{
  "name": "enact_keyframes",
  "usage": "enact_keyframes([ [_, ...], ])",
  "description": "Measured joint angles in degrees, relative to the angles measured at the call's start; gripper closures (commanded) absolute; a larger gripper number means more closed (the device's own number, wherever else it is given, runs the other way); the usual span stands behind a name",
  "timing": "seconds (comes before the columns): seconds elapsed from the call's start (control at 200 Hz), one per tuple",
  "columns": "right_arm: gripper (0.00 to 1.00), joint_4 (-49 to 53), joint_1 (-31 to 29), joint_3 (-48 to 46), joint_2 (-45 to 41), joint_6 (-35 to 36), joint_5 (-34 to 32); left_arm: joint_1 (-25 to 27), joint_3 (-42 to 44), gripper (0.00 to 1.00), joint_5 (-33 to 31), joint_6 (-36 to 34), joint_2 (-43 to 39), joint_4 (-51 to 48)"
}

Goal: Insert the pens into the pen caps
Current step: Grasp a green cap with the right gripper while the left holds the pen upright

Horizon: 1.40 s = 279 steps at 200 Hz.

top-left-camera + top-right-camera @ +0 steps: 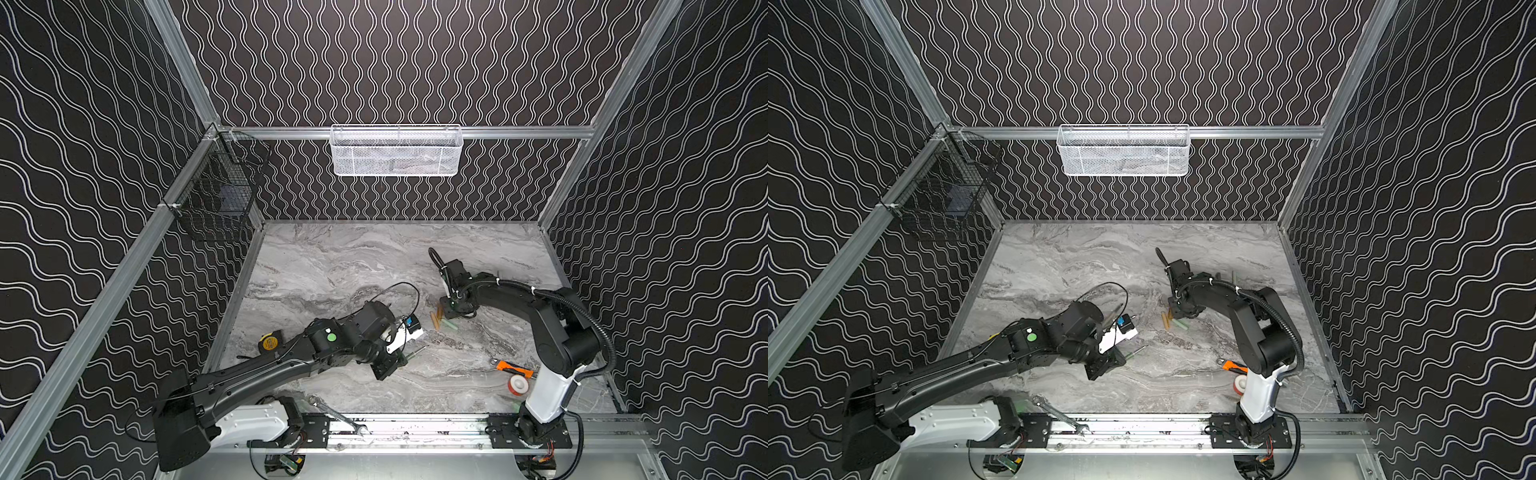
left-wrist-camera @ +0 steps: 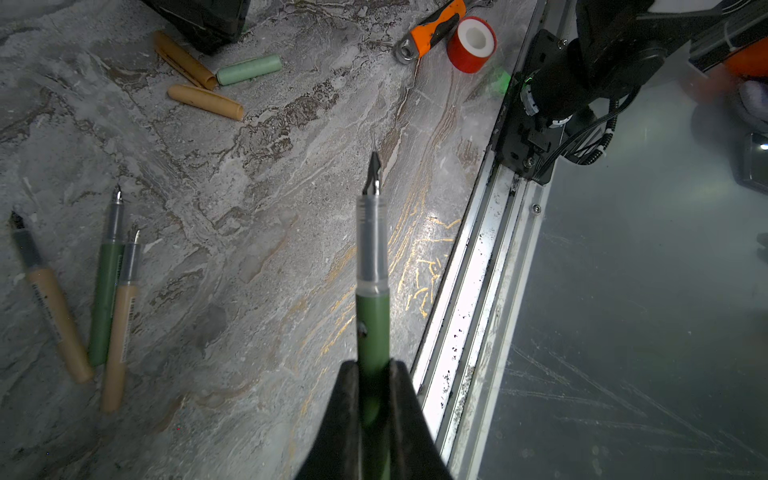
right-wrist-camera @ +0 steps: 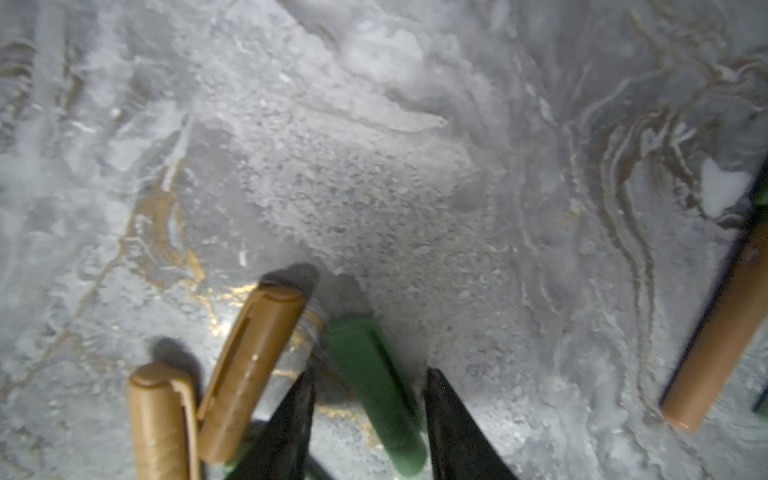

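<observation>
My left gripper (image 2: 373, 365) is shut on the barrel of a green pen (image 2: 372, 291), whose dark tip points out ahead above the table. Both top views show it near the centre (image 1: 404, 358) (image 1: 1122, 358). Three loose pens lie together: tan (image 2: 54, 303), green (image 2: 108, 286) and tan (image 2: 122, 324). My right gripper (image 3: 370, 371) is down at the pen caps (image 1: 451, 313), open. Its jaws stand either side of a dark green cap (image 3: 374, 386) with gaps. Two tan caps (image 3: 249, 370) (image 3: 160, 419) lie beside it, and a pale green cap (image 2: 249, 70) is close by.
An orange-handled tool (image 1: 513, 368) and a red-and-white tape roll (image 1: 518, 384) lie by the right arm's base. A steel wrench (image 1: 336, 413) rests on the front rail and a yellow tape measure (image 1: 268, 343) sits at the left. A white basket (image 1: 397, 149) and a black wire basket (image 1: 216, 187) hang on the walls.
</observation>
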<state>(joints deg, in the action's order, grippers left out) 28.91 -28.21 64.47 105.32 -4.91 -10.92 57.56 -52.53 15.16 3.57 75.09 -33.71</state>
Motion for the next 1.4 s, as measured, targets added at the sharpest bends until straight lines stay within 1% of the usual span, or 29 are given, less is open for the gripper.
enact_keyframes([
  [0.17,0.71,-0.02,-0.96,1.16,1.2,0.0,-1.68,-0.02,0.0,0.94,0.09,-0.59,-0.09,-0.09],
  [0.35,0.78,-0.2,-1.01,1.38,1.44,0.02,-1.84,-0.02,0.0,0.94,0.0,-0.76,-1.33,-0.83],
  [0.505,0.82,-0.24,-0.98,1.36,1.42,0.04,-1.84,-0.13,0.0,0.94,-0.92,-0.79,-2.29,-1.51],
  [0.656,0.89,-0.17,-0.96,1.44,1.29,0.15,-1.77,-0.17,0.0,0.94,-1.09,-0.79,-2.25,-1.79],
  [1.011,0.9,-0.07,0.68,0.52,-1.53,0.24,2.12,-0.26,0.07,0.94,-0.63,-0.7,-1.57,-0.76],
  [1.256,0.9,-1.09,2.49,-2.01,-7.45,-0.09,7.65,-0.26,1.31,0.94,0.28,0.76,-0.35,2.86],
  [1.396,0.89,-3.8,2.91,-4.83,-11.69,-0.31,12.68,-0.28,3.28,0.94,0.44,2.34,0.9,6.43],
])
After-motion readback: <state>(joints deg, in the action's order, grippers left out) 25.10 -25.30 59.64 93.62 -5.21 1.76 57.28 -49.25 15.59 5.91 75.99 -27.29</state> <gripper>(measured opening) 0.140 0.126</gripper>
